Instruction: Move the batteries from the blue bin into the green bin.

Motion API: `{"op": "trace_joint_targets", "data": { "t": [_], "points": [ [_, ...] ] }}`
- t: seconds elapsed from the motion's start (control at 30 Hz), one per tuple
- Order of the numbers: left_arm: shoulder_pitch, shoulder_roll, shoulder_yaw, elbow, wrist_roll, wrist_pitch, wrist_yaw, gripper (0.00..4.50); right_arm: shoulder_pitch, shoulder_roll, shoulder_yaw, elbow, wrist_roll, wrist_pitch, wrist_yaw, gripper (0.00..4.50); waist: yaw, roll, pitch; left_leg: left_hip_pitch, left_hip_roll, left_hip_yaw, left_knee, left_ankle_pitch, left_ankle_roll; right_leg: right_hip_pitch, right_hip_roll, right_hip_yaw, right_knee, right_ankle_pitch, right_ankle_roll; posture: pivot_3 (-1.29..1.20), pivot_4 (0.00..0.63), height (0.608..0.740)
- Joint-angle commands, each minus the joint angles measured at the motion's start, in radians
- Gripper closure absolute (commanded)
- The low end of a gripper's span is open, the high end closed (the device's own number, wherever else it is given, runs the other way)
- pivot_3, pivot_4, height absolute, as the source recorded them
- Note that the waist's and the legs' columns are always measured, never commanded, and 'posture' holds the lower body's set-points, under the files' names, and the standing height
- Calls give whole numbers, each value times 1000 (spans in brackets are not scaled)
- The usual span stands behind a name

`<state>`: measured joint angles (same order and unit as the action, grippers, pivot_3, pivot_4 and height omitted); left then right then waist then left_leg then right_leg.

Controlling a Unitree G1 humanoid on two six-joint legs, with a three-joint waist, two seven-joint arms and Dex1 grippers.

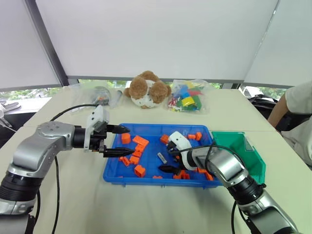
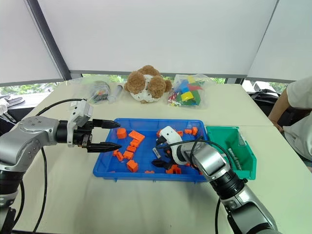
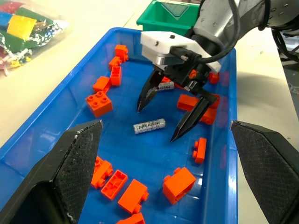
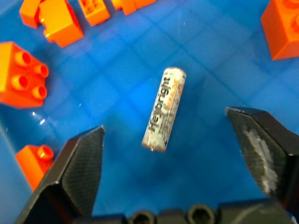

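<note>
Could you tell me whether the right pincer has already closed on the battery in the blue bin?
No, the right pincer stands open, its fingers either side of the battery, which lies flat on the blue bin floor.

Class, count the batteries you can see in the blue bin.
2. One battery lies between the right gripper's open fingers; a second battery sits partly under that gripper. Blocks or the arm may hide more.

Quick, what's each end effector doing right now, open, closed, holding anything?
Left end effector: open, holding nothing, over the blue bin.
Right end effector: open, empty, fingers either side of a battery.
</note>
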<state>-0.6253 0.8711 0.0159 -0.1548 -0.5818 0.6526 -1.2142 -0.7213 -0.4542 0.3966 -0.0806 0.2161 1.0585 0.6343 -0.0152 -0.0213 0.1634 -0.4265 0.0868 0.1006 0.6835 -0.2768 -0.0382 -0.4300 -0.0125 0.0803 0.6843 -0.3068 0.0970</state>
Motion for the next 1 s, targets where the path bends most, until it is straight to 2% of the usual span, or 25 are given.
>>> {"op": "trace_joint_targets", "data": {
  "t": [0.03, 0.23, 0.4, 0.6, 0.73, 0.93, 1.0],
  "points": [
    [-7, 5, 30, -21, -21, 4, 1, 0, -27, 15, 11, 6, -18, -19, 2, 1366, 0, 0, 0, 0, 0, 0, 0, 0, 0, 0, 0, 0, 0, 0, 0, 0, 150, 733],
    [-10, 2, 28, -18, -25, 2, 4, 0, -36, 18, 20, 4, -33, -13, 5, 4429, 0, 0, 0, 0, 0, 0, 0, 0, 0, 0, 0, 0, 0, 0, 0, 0, 150, 733],
    [-10, -2, 24, -17, -24, -4, 5, 0, -74, -40, -65, -69, -16, 33, 11, 4462, 1, 0, 0, 0, 0, 0, 0, 0, 0, 0, 0, 0, 0, 0, 0, 0, 150, 733],
    [-6, -3, 23, -13, -21, -12, -1, 0, -84, -258, -302, -146, 20, 94, 37, 4462, 7, 0, 0, 0, 0, 0, 0, 0, 0, 0, -1, 0, -1, 0, 0, 0, 150, 733],
    [-5, -12, 8, 0, -11, -29, -14, 0, 2, -423, -389, -138, 2, 66, 58, 4462, 4, 0, 0, 0, 0, 0, -1, 0, 1, 0, 0, 0, -1, 0, 0, 0, 150, 733],
    [-25, -41, -14, 35, 10, -57, -26, 0, 171, -549, -453, -155, 10, 51, 81, 4462, -2, 0, 0, 0, 0, 0, -1, 0, 1, 0, 0, 1, -1, 0, 0, 0, 150, 733],
    [-32, -51, -21, 44, 16, -64, -30, 0, 203, -559, -460, -163, 11, 48, 80, 3415, -2, 0, 0, 0, 0, 0, -1, 0, 1, 0, 0, 1, -1, 0, 0, 0, 150, 733]
  ]
}}
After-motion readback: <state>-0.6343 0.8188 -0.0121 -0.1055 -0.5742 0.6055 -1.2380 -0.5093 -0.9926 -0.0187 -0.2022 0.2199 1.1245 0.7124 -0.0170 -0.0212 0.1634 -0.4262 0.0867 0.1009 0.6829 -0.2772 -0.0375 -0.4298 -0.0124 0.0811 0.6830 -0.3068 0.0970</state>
